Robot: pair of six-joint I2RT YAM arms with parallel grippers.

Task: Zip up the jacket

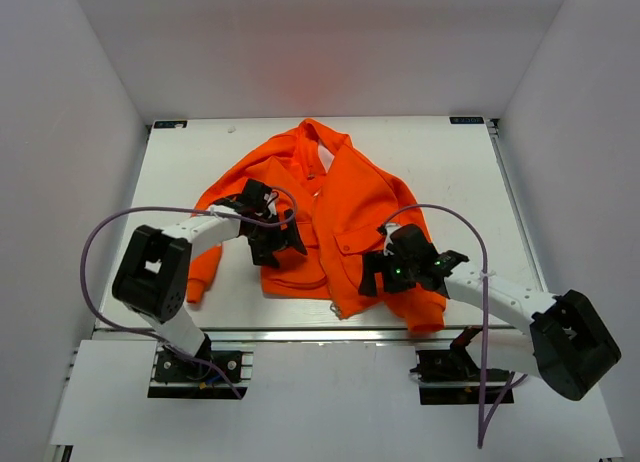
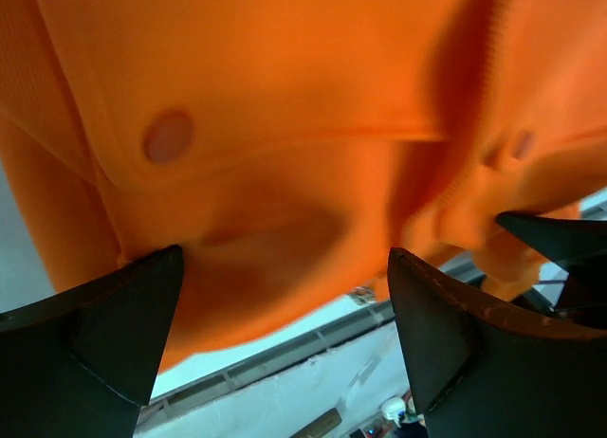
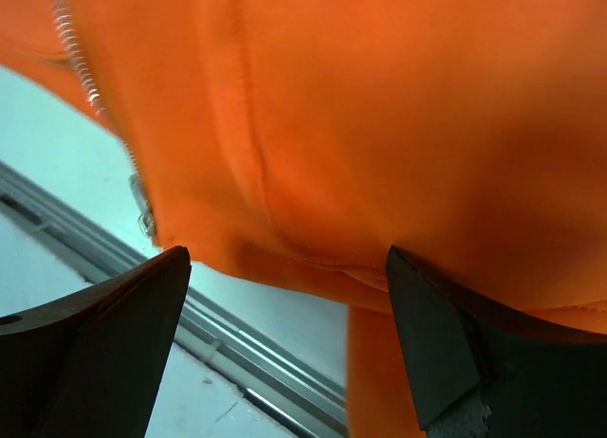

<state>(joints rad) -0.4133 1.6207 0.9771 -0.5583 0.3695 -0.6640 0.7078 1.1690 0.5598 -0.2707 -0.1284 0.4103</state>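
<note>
Nearest, at the lower right of the overhead view, my right gripper (image 1: 392, 272) sits over the bottom hem of the jacket (image 1: 350, 197). Its fingers are spread wide and pinch nothing. In its wrist view the orange hem crosses the gap just beyond the tips, and bare zipper teeth (image 3: 78, 54) run down the upper left along the panel's edge. My left gripper (image 1: 272, 237), left of centre, is spread just as wide over the other front panel and also grips nothing. A round snap (image 2: 169, 136) shows in the upper left of its wrist view. The jacket lies crumpled across the middle of the white table (image 1: 190, 172), collar toward the top of the frame, one sleeve trailing lower left, the other lower right.
</note>
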